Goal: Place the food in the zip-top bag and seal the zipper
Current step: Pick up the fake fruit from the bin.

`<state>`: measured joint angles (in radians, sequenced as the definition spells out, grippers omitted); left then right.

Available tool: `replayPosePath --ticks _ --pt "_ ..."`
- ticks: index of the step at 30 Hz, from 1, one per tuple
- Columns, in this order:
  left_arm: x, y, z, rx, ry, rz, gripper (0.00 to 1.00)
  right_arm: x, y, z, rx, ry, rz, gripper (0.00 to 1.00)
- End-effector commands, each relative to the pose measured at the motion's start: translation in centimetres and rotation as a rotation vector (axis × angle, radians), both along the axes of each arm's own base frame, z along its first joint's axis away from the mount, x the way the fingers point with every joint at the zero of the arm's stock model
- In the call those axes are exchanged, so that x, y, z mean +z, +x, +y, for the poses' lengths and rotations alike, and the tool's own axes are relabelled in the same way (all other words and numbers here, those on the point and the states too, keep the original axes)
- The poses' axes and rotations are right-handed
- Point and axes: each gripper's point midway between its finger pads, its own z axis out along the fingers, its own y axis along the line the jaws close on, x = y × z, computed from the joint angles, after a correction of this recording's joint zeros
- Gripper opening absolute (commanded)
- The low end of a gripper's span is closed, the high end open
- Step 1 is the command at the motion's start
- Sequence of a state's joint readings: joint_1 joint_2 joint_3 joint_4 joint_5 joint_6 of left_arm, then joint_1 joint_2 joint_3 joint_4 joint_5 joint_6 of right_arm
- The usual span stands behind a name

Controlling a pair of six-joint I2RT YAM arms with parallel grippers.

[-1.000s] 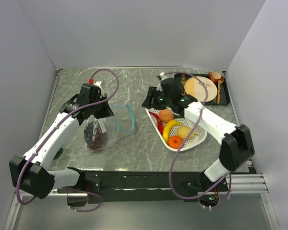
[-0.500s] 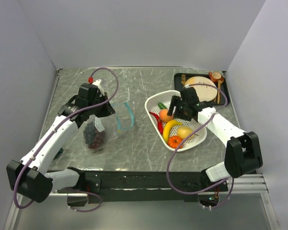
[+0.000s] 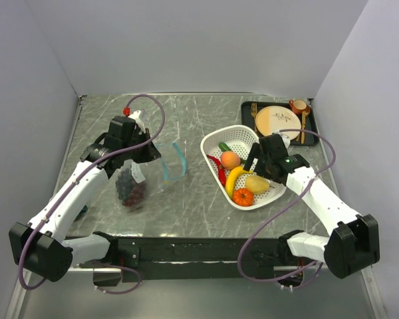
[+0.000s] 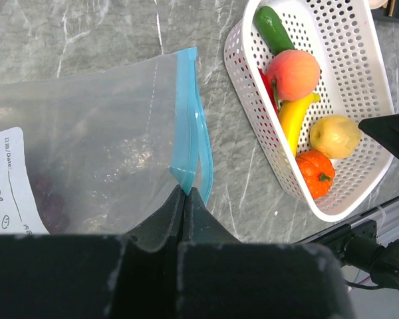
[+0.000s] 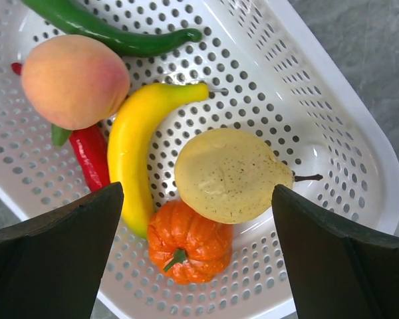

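Pinching the zip-top bag (image 4: 86, 113) at a corner of its mouth, the left gripper (image 4: 186, 198) is seen with its fingers pressed together on the plastic, right at the end of the zipper (image 4: 188, 106). The bag is held up over the table (image 3: 186, 206) left of centre, its mouth gaping toward the right, and the dark purple grapes (image 3: 130, 190) are seen inside at its bottom. Near the bag, to its right, a white perforated basket (image 3: 216, 136) is set on the table. 6 pieces of food are held in it: a green piece (image 5: 106, 36), a peach (image 5: 73, 80), a red chili (image 5: 93, 156), a banana (image 5: 136, 146), a pear (image 5: 226, 176) and an orange tomato (image 5: 186, 242). The right gripper (image 5: 196, 193) is hung over the pear with its fingers spread wide and nothing between them. A beige plate (image 3: 277, 121) is seen on a black tray (image 3: 310, 129) at the far right.
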<state>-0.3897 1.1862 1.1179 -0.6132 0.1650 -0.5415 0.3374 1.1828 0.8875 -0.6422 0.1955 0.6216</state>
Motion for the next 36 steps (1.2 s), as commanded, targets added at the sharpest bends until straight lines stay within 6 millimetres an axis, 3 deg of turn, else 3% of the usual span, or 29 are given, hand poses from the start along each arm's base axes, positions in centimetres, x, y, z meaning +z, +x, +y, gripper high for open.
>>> replayPosePath --ticks 1,9,17,18,19,22,25,32,36 --pt "1.7 0.2 -0.5 -0.027 -0.027 -0.065 0.01 -2.5 -1.1 -0.9 -0.063 -0.032 0.094 1.00" --pt "1.4 -0.1 -0.5 -0.038 -0.024 -0.057 0.01 -5.9 -0.7 -0.1 -0.082 0.034 0.140 1.00" --pt "1.6 -0.1 -0.2 -0.029 -0.004 -0.056 0.01 -6.9 0.7 0.7 -0.073 0.054 0.159 0.96" --pt "1.7 -0.1 -0.2 -0.031 -0.005 -0.057 0.01 -7.1 0.7 0.8 -0.069 0.055 0.160 0.93" --pt "1.7 -0.1 -0.2 -0.033 -0.003 -0.057 0.01 -7.1 0.8 0.9 -0.066 0.061 0.157 0.81" --pt "1.9 -0.1 -0.1 -0.032 0.005 -0.064 0.01 -7.0 0.8 1.2 -0.059 0.077 0.152 0.63" --pt "1.7 0.0 -0.2 -0.039 0.008 -0.057 0.01 -6.4 1.0 1.4 -0.041 0.091 0.120 0.52" --pt "1.4 0.1 -0.3 -0.032 -0.003 -0.053 0.01 -5.7 1.8 1.4 0.012 0.060 0.103 0.33" --pt "1.7 0.1 -0.3 -0.030 -0.010 -0.061 0.01 -4.9 1.9 1.0 0.033 0.027 0.095 0.29"
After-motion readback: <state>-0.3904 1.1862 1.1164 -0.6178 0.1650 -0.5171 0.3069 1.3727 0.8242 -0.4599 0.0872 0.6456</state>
